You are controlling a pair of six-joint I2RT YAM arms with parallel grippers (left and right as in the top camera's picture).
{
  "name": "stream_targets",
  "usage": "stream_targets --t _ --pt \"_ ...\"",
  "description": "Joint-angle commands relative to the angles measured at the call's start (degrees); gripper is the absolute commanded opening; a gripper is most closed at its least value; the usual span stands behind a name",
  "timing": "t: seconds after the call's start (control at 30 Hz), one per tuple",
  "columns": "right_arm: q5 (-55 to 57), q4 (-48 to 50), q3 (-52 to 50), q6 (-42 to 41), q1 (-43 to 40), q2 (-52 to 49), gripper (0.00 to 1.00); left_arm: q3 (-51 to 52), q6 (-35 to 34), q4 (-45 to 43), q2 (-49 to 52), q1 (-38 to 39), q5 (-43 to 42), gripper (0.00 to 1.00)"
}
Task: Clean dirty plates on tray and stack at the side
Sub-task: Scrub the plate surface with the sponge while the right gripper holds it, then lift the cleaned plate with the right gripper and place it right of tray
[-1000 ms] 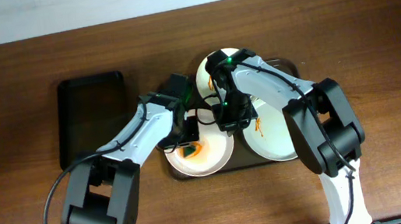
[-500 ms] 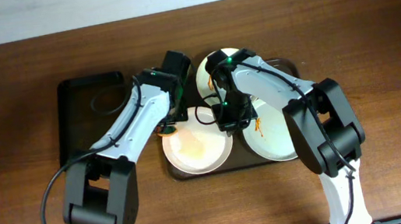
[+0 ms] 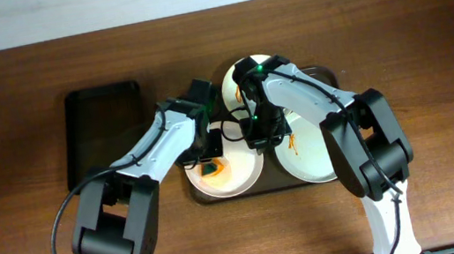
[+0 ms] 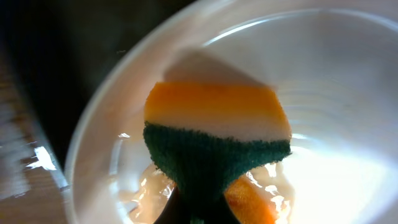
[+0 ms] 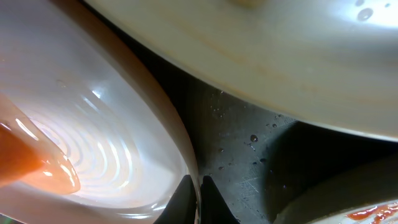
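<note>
Three white plates sit on the dark brown tray (image 3: pixel 323 72): one at the back (image 3: pixel 236 79), one at the front left (image 3: pixel 243 176), one at the right (image 3: pixel 313 158) with an orange smear. My left gripper (image 3: pixel 212 159) is shut on the green-and-orange sponge (image 4: pixel 217 134) and presses it onto the front-left plate (image 4: pixel 336 93), where orange-brown sauce is smeared. My right gripper (image 3: pixel 262 136) is shut on that plate's rim (image 5: pixel 177 143), one finger inside and one outside (image 5: pixel 199 198). An orange smear (image 5: pixel 37 163) shows on that plate.
The narrower black tray (image 3: pixel 103 131) lies to the left of the brown tray, with nothing on it. The back plate (image 5: pixel 280 50) lies partly under the right gripper. The bare tray floor (image 5: pixel 249 149) shows between the plates. Brown tabletop surrounds both trays.
My left gripper swung back off the plate toward the rear half a second ago, and has now returned with the sponge onto the front-left plate. The right arm has not moved.
</note>
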State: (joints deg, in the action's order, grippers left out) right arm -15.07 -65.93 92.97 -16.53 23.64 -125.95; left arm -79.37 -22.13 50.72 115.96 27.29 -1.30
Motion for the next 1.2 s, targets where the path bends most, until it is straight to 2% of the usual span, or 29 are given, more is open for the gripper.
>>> stream_targets --t 0.0,0.17,0.3,0.37,0.43,0.5,0.57,0.67,0.73,0.77,0.87,1.0,1.07,1.17 --pt "2.2 -0.3 -0.8 -0.5 -0.5 -0.1 0.05 0.3 -0.5 3.4 0.2 -0.6 15.8 0.0" --pt "2.1 -0.3 -0.8 -0.5 -0.5 -0.1 0.05 -10.1 -0.5 5.6 -4.5 -0.6 17.2 0.0" --pt "2.2 -0.5 -0.8 -0.5 -0.5 -0.1 0.05 -14.2 -0.5 5.5 -8.5 -1.2 19.1 0.0" --pt "2.2 -0.7 -0.8 -0.5 -0.5 -0.1 0.05 -14.2 -0.5 5.5 -8.9 -3.9 24.6 0.0" --pt "2.2 -0.7 -0.8 -0.5 -0.5 -0.1 0.05 -14.1 -0.5 5.4 -8.8 -8.3 25.0 0.0" --pt "2.2 -0.6 -0.8 -0.5 -0.5 -0.1 0.05 -13.4 -0.5 4.5 -8.8 -14.5 23.3 0.0" --pt "2.2 0.0 -0.8 -0.5 -0.5 -0.1 0.05 -12.1 -0.5 3.7 -7.6 -19.6 16.8 0.0" --pt "2.2 0.1 -0.8 -0.5 -0.5 -0.1 0.05 -9.8 -0.5 3.3 -4.3 -23.2 10.5 0.0" --pt "2.2 -0.1 -0.8 -0.5 -0.5 -0.1 0.04 -9.4 2.7 3.9 -1.6 -24.1 4.0 0.0" --pt "2.0 -0.1 -0.8 -0.5 -0.5 -0.1 0.04 -9.4 2.7 4.0 -1.6 -24.1 3.8 0.0" --pt "0.2 -0.9 1.0 -0.2 -0.5 1.2 0.04 -9.4 2.7 3.8 -1.9 -24.2 4.7 0.0" --pt "0.3 -1.3 5.5 1.3 -0.4 7.9 0.04 -9.4 2.8 2.9 -1.4 -24.3 16.1 0.0" --pt "1.2 -1.2 7.3 1.3 -0.4 11.0 0.04 -9.2 5.4 1.1 0.3 -24.5 16.1 0.0" --pt "9.3 -1.3 8.6 1.3 -0.4 15.6 0.04 -9.2 5.5 0.7 2.9 -24.5 15.7 0.0"
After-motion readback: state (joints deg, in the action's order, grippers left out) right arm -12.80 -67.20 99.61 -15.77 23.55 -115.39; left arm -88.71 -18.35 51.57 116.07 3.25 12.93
